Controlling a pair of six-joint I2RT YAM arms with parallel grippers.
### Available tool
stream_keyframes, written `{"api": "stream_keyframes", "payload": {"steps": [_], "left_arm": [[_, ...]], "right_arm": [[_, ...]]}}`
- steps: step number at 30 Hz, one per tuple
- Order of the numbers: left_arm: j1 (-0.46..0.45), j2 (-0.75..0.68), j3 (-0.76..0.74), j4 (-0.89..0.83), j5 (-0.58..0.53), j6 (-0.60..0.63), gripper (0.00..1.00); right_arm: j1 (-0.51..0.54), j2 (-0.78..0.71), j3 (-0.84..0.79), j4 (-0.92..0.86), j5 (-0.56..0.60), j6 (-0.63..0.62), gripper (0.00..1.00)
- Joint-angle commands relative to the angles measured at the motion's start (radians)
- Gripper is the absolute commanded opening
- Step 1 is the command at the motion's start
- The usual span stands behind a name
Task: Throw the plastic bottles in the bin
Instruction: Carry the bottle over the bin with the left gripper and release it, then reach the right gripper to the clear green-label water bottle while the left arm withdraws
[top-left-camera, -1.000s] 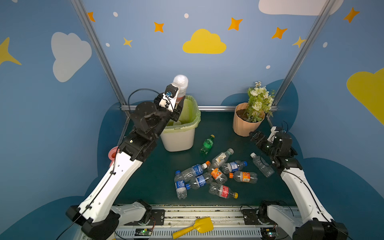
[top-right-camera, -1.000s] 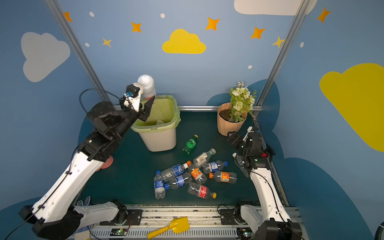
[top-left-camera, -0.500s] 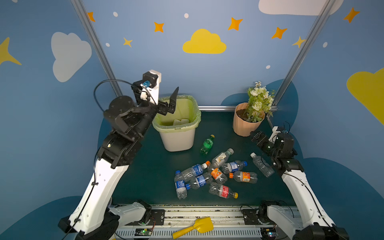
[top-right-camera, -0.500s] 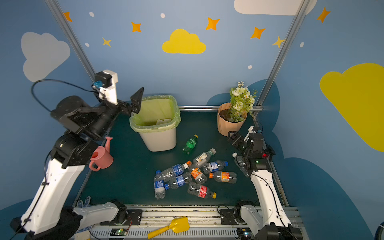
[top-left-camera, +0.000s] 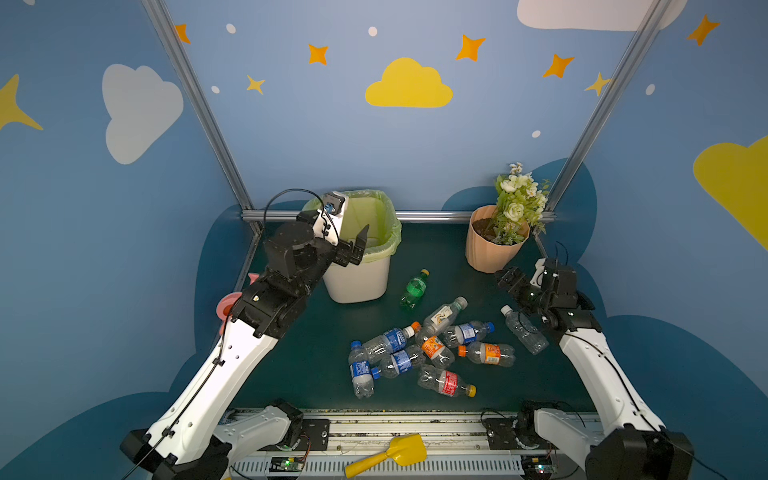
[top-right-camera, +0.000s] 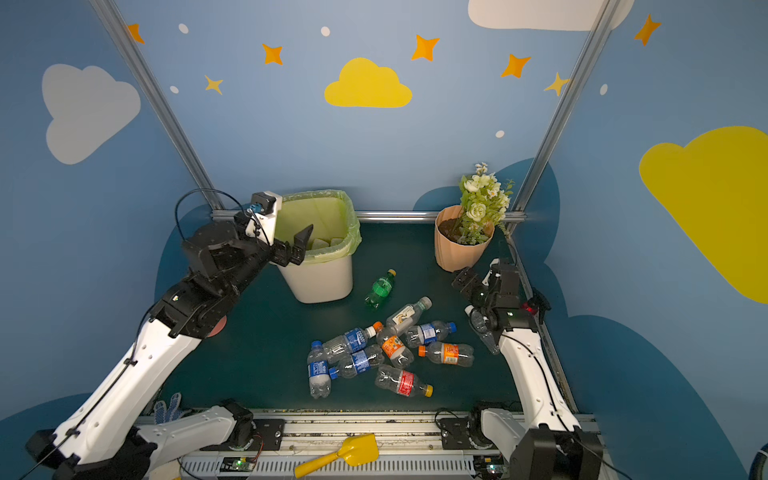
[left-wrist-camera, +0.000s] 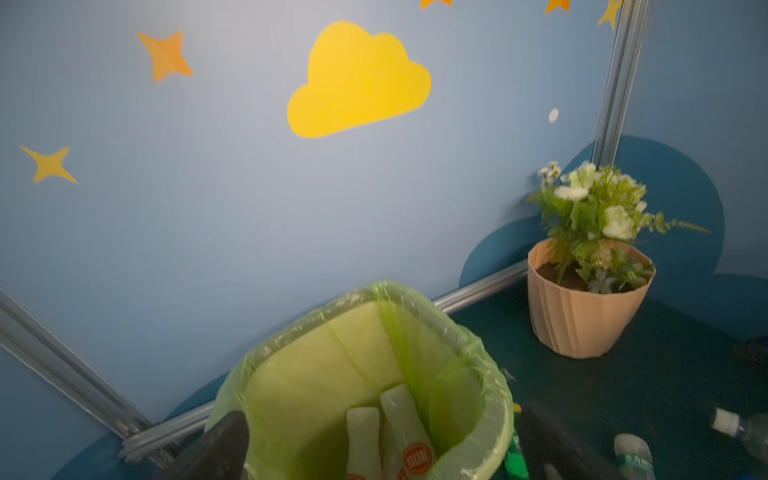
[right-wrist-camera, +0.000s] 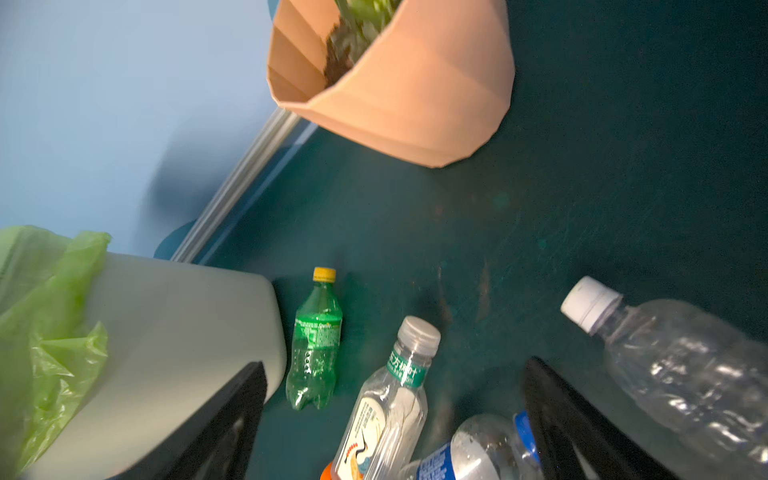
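The bin (top-left-camera: 357, 282) (top-right-camera: 320, 282), off-white with a light-green bag, stands at the back left. White bottles with red labels (left-wrist-camera: 405, 432) lie inside it. My left gripper (top-left-camera: 359, 245) (top-right-camera: 301, 245) (left-wrist-camera: 386, 453) hangs open and empty over the bin's near left rim. A green bottle (top-left-camera: 414, 288) (right-wrist-camera: 316, 340) lies alone beside the bin. Several clear plastic bottles (top-left-camera: 432, 349) (top-right-camera: 390, 349) with blue, orange and red labels lie in a heap mid-table. My right gripper (top-left-camera: 509, 280) (top-right-camera: 465, 280) (right-wrist-camera: 395, 415) is open and empty, just above a clear white-capped bottle (top-left-camera: 523, 330) (right-wrist-camera: 681, 365).
A peach flower pot (top-left-camera: 494, 245) with flowers stands at the back right, close behind my right gripper. A pink watering can (top-left-camera: 228, 303) is partly hidden under my left arm. A yellow shovel (top-left-camera: 386, 457) lies on the front rail. A red spray bottle (top-right-camera: 530, 308) sits behind the right wrist.
My left gripper let go of a white bottle over the bin and opened wide, swung up to the left, then dropped back to the bin's rim. The right arm barely moved.
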Motion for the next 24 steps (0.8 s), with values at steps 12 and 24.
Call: {"api": "stream_keyframes", "payload": {"steps": [12, 24], "left_arm": [[-0.062, -0.166, -0.175, 0.092, -0.17, 0.01, 1.0], [-0.038, -0.225, -0.226, 0.076, -0.172, 0.029, 1.0]], "right_arm": [[0.31, 0.336, 0.219, -0.252, 0.008, 0.02, 0.94], [0.394, 0.536, 0.349, -0.35, 0.012, 0.024, 0.94]]}}
